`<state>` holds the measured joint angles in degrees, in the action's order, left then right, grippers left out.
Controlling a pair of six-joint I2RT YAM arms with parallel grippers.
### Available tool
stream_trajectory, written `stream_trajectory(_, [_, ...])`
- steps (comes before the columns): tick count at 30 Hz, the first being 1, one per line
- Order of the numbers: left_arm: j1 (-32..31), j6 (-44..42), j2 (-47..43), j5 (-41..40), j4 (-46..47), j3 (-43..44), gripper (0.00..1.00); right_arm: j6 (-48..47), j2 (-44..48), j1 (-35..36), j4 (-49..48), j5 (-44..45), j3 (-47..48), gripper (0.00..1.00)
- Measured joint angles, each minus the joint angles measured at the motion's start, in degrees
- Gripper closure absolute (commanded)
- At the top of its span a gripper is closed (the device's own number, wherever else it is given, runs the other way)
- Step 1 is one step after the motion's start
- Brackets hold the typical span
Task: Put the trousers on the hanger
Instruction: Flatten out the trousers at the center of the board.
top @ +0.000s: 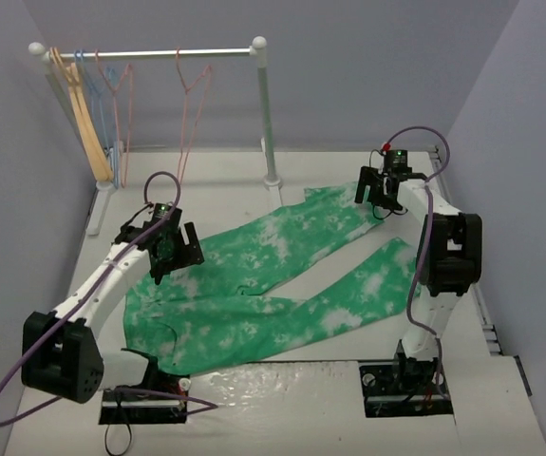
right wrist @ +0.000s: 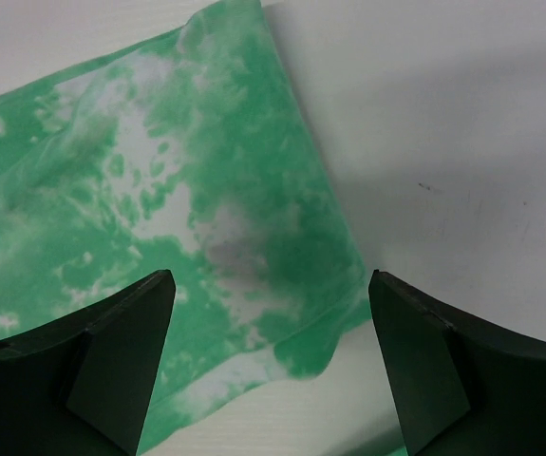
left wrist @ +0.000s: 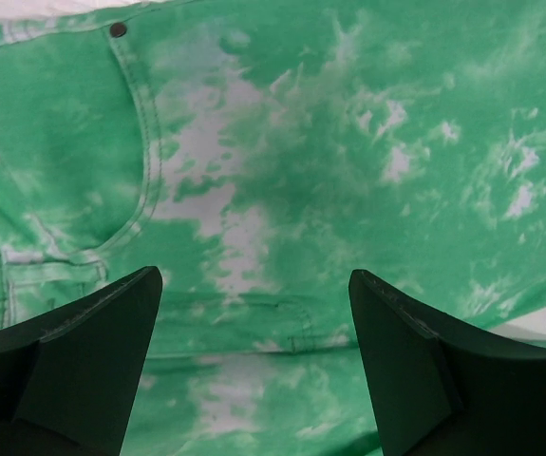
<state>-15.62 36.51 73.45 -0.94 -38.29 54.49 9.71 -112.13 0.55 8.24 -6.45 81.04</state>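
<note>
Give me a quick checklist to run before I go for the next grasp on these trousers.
1. The left fingers open, nothing held: ok.
2. The right fingers open, nothing held: ok.
3. The trousers lying spread on the table, legs apart: ok.
4. Waist and pocket area under the left fingers: ok.
5. The far leg's cuff under the right fingers: ok.
6. The trousers on the pink hanger: not ok, it hangs bare on the rail.
</note>
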Motion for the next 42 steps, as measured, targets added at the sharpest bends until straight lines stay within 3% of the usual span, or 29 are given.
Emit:
stream_trajectory(3, [0.0, 0.3, 3.1, 0.4, 2.7, -0.1, 0.23, -1.7, -2.3, -0.2, -1.6, -0.4, 0.2, 0.19])
stream_trajectory(5, [0.0, 0.4, 4.6, 0.6, 4.1, -0.1, 0.23, -2.7, -3.6, -0.2, -2.3, -0.7, 0.4, 0.29])
stream_trajectory(7, [0.0, 0.6, 5.7, 0.9, 5.0, -0.1, 0.23, -3.7, -5.1, -0.2, -3.0, -1.8, 1.0, 0.50])
stream_trajectory(10, [0.0, 0.6, 5.8, 1.0, 5.3, -0.1, 0.23, -5.0, -7.0, -0.2, -4.1, -4.0, 1.6, 0.91])
stream_trajectory(11, [0.0, 0.6, 5.4, 1.0, 5.2, -0.1, 0.23, -5.3, -7.2, -0.2, -4.3, -4.5, 1.6, 1.00])
stream_trajectory(15, [0.0, -0.1, 1.2, 1.0, 3.7, 0.2, 0.23, -7.5, -6.2, 0.2, -4.4, -3.9, 1.6, 1.00])
stream_trajectory(21, [0.0, -2.4, -8.1, 0.4, -1.6, 6.3, 0.23, -15.3, 6.3, 10.4, 0.0, 13.2, 2.7, 1.00])
stream_trajectory(27, [0.0, -4.1, -15.7, -1.8, -6.0, 10.6, 0.23, -14.4, 17.3, 33.4, 0.7, 27.8, 3.7, 0.62])
stream_trajectory(33, [0.0, -4.7, -15.9, -1.5, -8.3, 9.5, 0.23, -6.5, 10.5, 49.9, 6.3, 29.8, -1.6, 0.39])
stream_trajectory(38, [0.0, -4.7, -15.9, -0.6, -9.3, 7.5, 0.23, -3.8, 7.1, 49.7, 12.7, 28.9, -2.1, 0.31])
stream_trajectory(42, [0.0, -4.7, -15.9, 0.0, -9.5, 6.5, 0.23, -2.1, 12.3, 38.2, 12.6, 21.9, -0.9, 0.31])
